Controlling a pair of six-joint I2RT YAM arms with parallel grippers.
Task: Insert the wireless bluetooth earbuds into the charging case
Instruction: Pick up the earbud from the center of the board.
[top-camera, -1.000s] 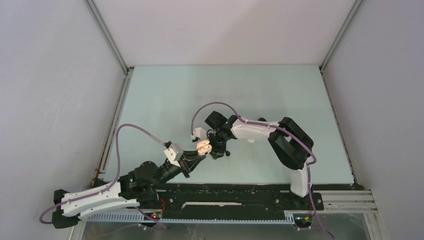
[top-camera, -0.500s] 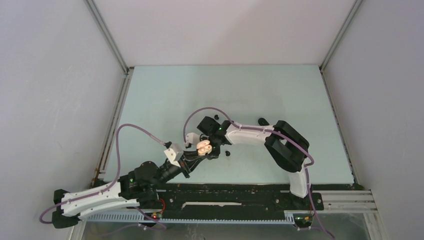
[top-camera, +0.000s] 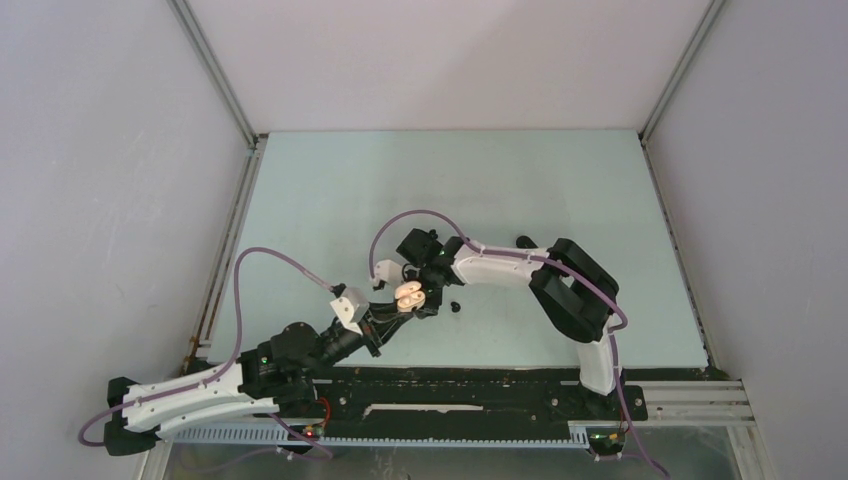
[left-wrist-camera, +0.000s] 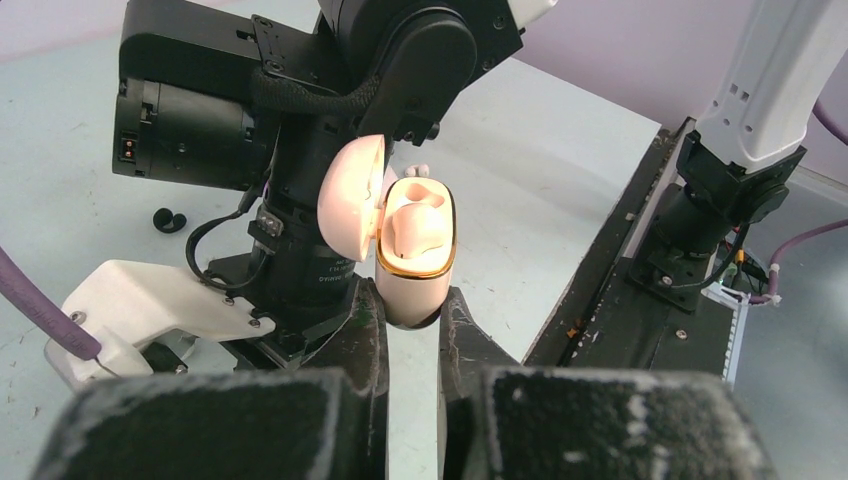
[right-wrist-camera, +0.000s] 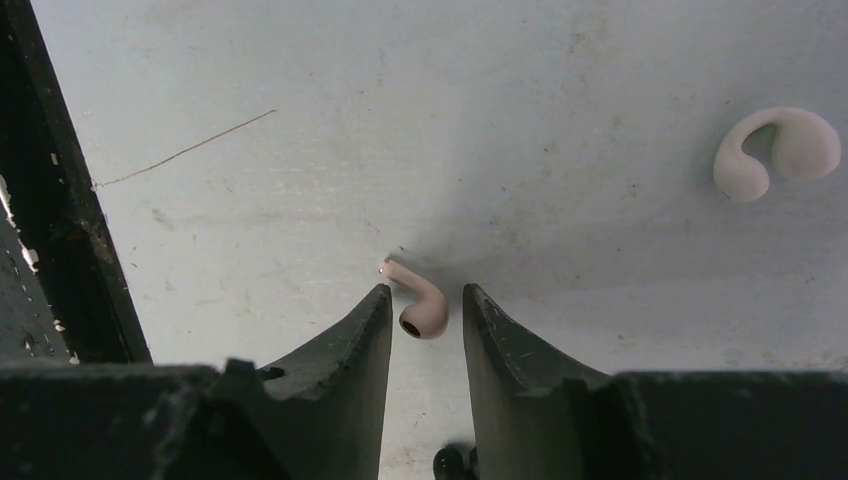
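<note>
My left gripper (left-wrist-camera: 411, 303) is shut on the base of a pale pink charging case (left-wrist-camera: 414, 258) and holds it upright with its lid (left-wrist-camera: 351, 198) swung open; the case also shows in the top view (top-camera: 408, 296). My right gripper (right-wrist-camera: 421, 303) is open and points down at the table right beside the case. A small pink earbud (right-wrist-camera: 422, 305) lies on the table between its fingertips, with a gap on each side. A second pink hook-shaped earbud (right-wrist-camera: 778, 150) lies further off. A black earbud (top-camera: 456, 306) lies just right of the grippers.
Another black earbud (left-wrist-camera: 168, 218) lies on the table beyond the right wrist. A small dark object (top-camera: 524, 241) sits behind the right forearm. The right wrist body (left-wrist-camera: 300, 120) crowds close over the open case. The black base rail (top-camera: 470, 385) runs along the near edge.
My right arm has shifted slightly left, keeping its gripper low beside the held case. The left arm and the case have barely moved.
</note>
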